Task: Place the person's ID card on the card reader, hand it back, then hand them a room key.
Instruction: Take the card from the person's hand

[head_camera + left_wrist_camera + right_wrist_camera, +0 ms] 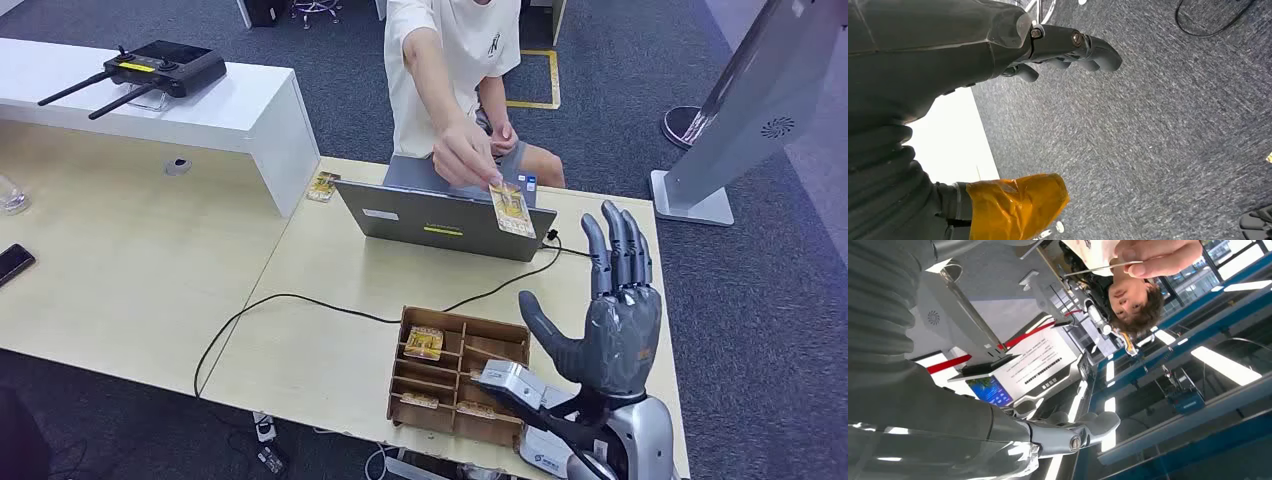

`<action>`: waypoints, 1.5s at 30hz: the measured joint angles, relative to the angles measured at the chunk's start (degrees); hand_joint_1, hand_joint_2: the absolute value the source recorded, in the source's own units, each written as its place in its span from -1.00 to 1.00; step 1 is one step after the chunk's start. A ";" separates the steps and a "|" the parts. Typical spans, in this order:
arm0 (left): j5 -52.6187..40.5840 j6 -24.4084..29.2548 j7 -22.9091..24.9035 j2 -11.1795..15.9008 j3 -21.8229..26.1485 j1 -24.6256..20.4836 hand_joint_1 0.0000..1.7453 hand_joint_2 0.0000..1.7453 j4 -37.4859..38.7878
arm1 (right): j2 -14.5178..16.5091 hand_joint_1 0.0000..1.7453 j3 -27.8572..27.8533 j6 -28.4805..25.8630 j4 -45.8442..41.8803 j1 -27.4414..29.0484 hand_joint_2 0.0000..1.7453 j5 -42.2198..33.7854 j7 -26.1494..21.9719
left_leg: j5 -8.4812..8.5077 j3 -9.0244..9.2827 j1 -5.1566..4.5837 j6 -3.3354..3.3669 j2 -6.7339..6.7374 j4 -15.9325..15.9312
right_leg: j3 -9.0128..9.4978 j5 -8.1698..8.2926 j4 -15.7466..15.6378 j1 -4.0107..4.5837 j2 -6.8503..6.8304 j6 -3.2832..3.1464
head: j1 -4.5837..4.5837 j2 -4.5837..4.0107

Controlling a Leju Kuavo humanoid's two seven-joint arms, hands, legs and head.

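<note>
A person [450, 60] behind the table reaches an arm over a grey laptop [440, 222] and pinches a yellowish ID card [511, 209], holding it out toward me. My right hand [612, 320] is raised upright over the table's right side, fingers spread, palm empty, a short way below and right of the card. In the right wrist view the card [1103, 267] appears edge-on in the person's fingers, apart from my right hand [1048, 432]. A small white and grey card reader [510, 382] sits near the front edge beside my wrist. My left hand [998, 50] hangs over carpet, holding nothing.
A wooden divided tray [462, 324] with key cards [423, 343] stands left of the reader. A black cable [300, 300] crosses the table. A white counter [220, 115] carries a black device with antennas [165, 68]. A phone [14, 262] lies far left; a kiosk stand [740, 110] stands right.
</note>
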 joint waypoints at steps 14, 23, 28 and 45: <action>-0.01 -0.86 0.65 -0.28 -3.56 -0.93 -1.00 1.00 0.00 | 1.06 -1.00 1.42 4.90 8.45 -9.43 1.00 1.55 2.22 | 0.02 -0.01 0.00 -0.03 -0.01 0.00 | 0.00 0.01 0.02 0.00 -0.01 0.01 | 0.00 0.00; 0.00 -1.02 0.71 -0.33 -4.92 -1.04 -1.00 1.00 0.00 | 2.07 1.00 2.31 6.09 12.70 -12.28 1.00 1.33 3.09 | 0.02 -0.01 0.00 -0.03 -0.02 0.00 | 0.00 0.01 0.01 0.00 -0.02 0.01 | 0.00 0.00; 0.00 -1.02 0.71 -0.33 -5.16 -1.02 -1.00 1.00 0.00 | 2.08 1.00 2.46 6.08 14.01 -12.38 1.00 1.07 3.29 | 0.02 -0.01 0.00 -0.03 -0.02 0.00 | 0.00 0.01 0.01 0.00 -0.02 0.01 | 0.00 0.00; 0.17 -0.97 0.71 -0.30 -5.81 -0.87 -1.00 1.00 -0.01 | 2.08 1.00 2.50 6.09 16.41 -11.84 1.00 -0.04 3.13 | 0.02 -0.01 0.00 -0.03 -0.01 0.00 | -0.01 0.01 0.01 0.00 -0.01 0.01 | 0.00 0.00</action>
